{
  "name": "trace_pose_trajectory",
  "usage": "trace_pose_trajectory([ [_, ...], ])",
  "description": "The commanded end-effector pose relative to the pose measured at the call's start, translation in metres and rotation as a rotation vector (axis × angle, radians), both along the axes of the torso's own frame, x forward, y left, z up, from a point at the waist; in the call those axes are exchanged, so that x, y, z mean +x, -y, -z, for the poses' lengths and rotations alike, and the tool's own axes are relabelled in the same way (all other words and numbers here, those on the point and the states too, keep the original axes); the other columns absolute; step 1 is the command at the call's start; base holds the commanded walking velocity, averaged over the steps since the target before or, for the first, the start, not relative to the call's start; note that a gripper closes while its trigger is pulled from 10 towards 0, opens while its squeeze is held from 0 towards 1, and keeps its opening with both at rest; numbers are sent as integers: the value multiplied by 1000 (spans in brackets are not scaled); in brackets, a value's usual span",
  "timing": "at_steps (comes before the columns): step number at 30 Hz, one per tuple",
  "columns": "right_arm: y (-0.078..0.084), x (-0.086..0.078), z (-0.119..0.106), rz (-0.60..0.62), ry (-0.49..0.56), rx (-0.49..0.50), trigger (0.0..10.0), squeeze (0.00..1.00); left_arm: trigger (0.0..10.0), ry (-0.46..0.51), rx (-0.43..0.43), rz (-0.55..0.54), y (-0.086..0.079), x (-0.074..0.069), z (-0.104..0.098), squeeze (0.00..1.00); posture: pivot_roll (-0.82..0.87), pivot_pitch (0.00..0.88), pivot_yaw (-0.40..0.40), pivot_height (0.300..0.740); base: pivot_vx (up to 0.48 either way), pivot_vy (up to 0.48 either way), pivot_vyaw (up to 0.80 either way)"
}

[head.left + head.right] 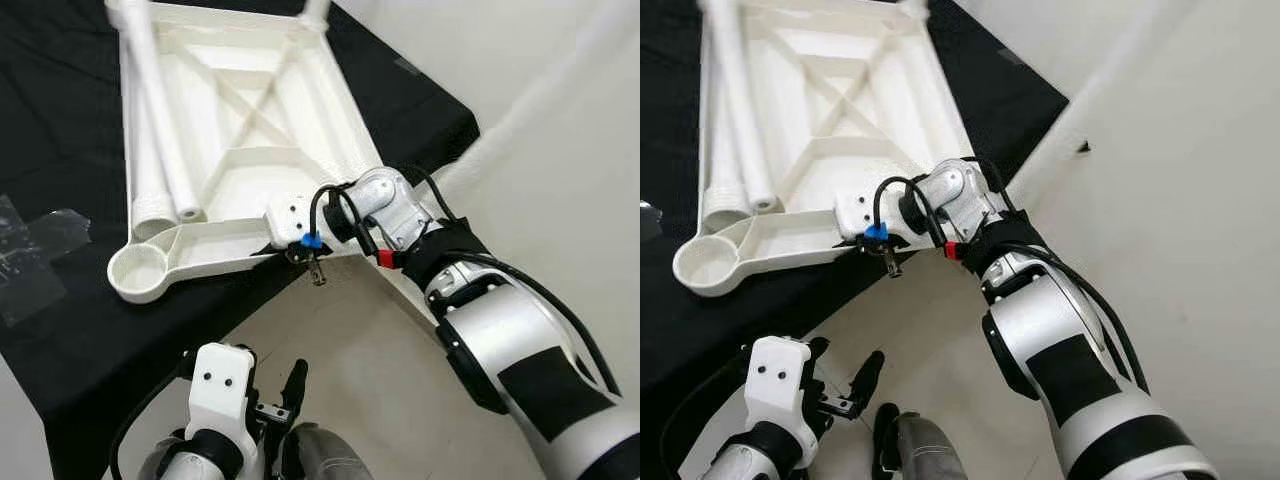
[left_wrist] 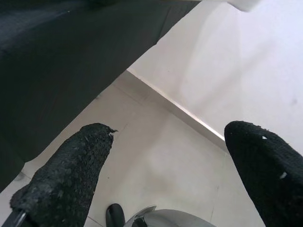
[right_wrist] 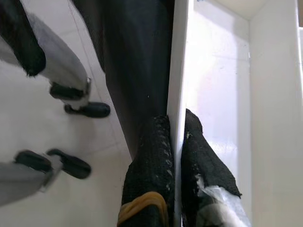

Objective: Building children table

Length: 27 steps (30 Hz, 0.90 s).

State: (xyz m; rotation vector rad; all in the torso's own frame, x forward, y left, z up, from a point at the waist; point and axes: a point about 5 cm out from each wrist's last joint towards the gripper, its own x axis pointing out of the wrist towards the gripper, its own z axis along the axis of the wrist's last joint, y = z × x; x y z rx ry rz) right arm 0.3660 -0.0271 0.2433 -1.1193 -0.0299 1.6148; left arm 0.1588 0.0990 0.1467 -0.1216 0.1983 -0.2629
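On a black-draped surface point(image 1: 60, 330), the white tabletop point(image 1: 250, 130) lies underside up, two loose white legs point(image 1: 160, 120) resting across it. Right gripper point(image 3: 175, 142) pinches the tabletop's near rim, one finger on each side. Left gripper point(image 2: 165, 170) hangs low beside the cloth's edge, fingers point(image 2: 71, 175) spread apart, over pale floor point(image 1: 350, 350).

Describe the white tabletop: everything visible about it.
The tabletop is white moulded plastic, lying upside down on a black cloth, its ribbed underside facing up. A round empty leg socket marks its near corner. Two white legs lie loose on it. The right gripper is shut on its near rim, one of its fingers on each side.
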Motion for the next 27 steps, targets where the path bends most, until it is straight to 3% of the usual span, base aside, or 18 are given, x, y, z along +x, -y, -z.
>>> trace_pose_trajectory([
  [1, -3, -4, -5, -80, 122, -49, 0, 0, 10000, -39, -12, 18, 3, -2, 7, 0, 60, 239, -288, 740, 0, 0, 0],
  [12, 2, -6, -6, -186, 315, -122, 0, 0, 10000, -39, -10, 18, 2, -2, 8, 0, 58, 236, -285, 740, 0, 0, 0],
  [16, -5, -8, -11, -207, 366, -52, 0, 0, 10000, -39, -10, 18, 1, 0, 8, 0, 60, 240, -280, 740, 0, 0, 0],
  [21, -8, -6, -14, -210, 473, -70, 0, 0, 10000, -41, -9, 16, 1, 0, 9, 0, 61, 239, -277, 740, 0, 0, 0],
  [23, -12, -6, -19, -202, 535, -33, 0, 0, 10000, -43, -7, 15, 0, 0, 10, 0, 58, 239, -275, 740, 0, 0, 0],
  [27, -16, -6, -23, -183, 534, 18, 0, 0, 10000, -44, -5, 16, 0, 0, 10, 0, 60, 239, -274, 740, 0, 0, 0],
])
